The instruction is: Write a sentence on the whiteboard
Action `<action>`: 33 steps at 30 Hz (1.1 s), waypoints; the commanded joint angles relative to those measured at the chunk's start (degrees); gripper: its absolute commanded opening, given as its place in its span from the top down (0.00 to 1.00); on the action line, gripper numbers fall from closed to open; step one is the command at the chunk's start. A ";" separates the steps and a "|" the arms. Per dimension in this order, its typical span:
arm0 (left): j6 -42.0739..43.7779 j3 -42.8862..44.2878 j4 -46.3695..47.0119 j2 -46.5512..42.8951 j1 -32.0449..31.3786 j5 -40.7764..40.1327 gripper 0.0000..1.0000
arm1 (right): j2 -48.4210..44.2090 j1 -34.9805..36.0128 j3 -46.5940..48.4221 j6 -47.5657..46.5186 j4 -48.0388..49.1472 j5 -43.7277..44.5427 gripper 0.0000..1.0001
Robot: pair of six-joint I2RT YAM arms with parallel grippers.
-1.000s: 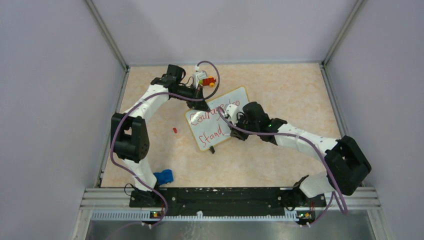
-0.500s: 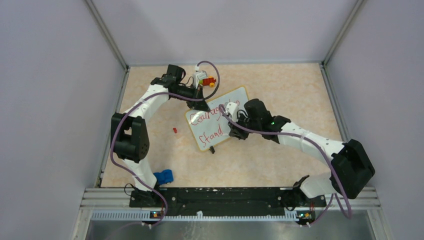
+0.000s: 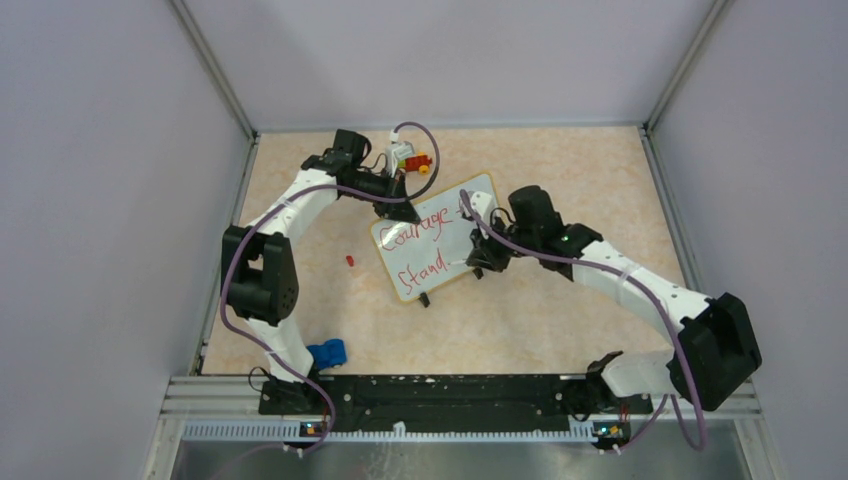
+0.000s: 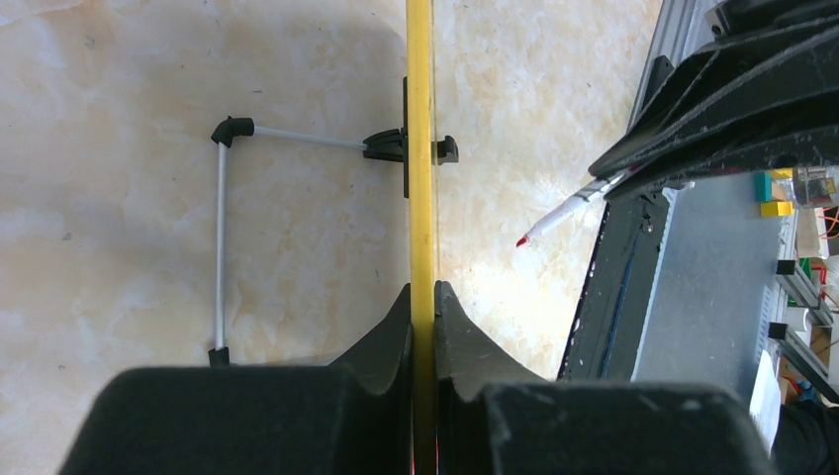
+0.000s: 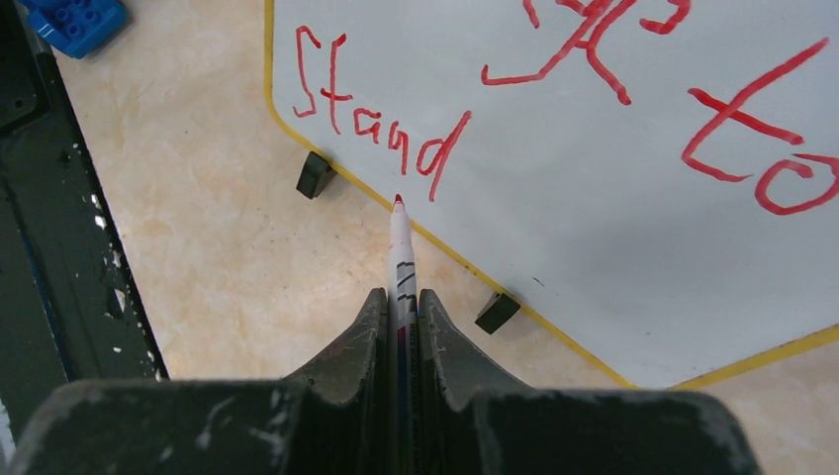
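Note:
The whiteboard (image 3: 440, 235) stands tilted mid-table on small black feet (image 5: 315, 174). My left gripper (image 3: 399, 209) is shut on its upper left edge; in the left wrist view the yellow rim (image 4: 420, 119) runs edge-on between the jaws (image 4: 422, 294). The sentence (image 3: 422, 238) reads "Courage to" with "Stand" (image 5: 374, 127) below it in red. My right gripper (image 3: 481, 257) is shut on a white red-tipped marker (image 5: 401, 247). Its tip (image 5: 398, 200) hovers by the board's lower rim just right of "Stand", a little off the board's face.
A small red cap (image 3: 349, 260) lies on the table left of the board. A blue brick (image 3: 327, 352) sits near the left arm's base. A toy with yellow and red pieces (image 3: 411, 158) stands behind the board. Grey walls enclose the table.
My right arm has lifted the marker a little and turned slightly, staying near the board's lower right edge. The left gripper and the board have stayed still.

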 commanded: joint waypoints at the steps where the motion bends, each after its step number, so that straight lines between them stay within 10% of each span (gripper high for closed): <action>1: 3.60 -2.06 -5.21 0.19 -1.37 -3.54 1.00 | -2.91 -3.18 1.41 -3.17 -1.42 -4.98 1.00; 33: 3.65 -1.75 -5.31 0.96 -1.72 -3.56 1.00 | 4.93 -2.67 -0.66 -4.48 9.20 5.54 1.00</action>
